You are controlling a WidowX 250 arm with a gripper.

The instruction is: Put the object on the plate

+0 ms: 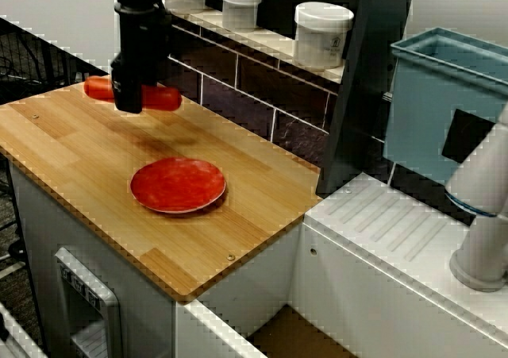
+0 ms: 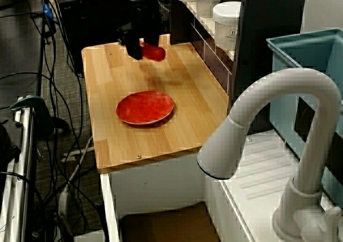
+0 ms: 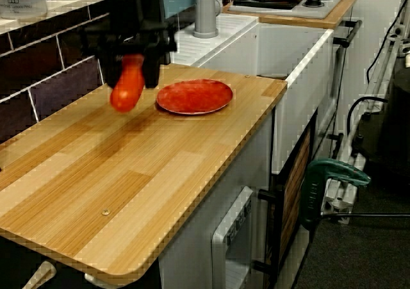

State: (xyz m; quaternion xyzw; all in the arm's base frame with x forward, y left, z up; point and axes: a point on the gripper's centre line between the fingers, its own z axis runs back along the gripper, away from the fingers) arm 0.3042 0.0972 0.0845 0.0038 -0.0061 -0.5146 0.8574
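Note:
The object [image 1: 164, 98], a glossy red-orange sausage shape, hangs level above the far left part of the wooden board, with a shadow under it. My black gripper [image 1: 131, 96] is shut on its middle, so only its two ends stick out. In the side view the object [image 3: 127, 87] points toward the camera between the fingers. The plate [image 1: 178, 185], round, red and empty, lies flat on the board nearer the front, to the right of the gripper. It also shows as the plate [image 2: 145, 107] and the plate [image 3: 194, 96].
White lidded jars [image 1: 323, 34] stand on a tiled ledge behind the board. A blue bin [image 1: 444, 104] and a white faucet [image 2: 268, 124] are at the sink to the right. The wooden board [image 1: 95, 159] runs on past the plate's front.

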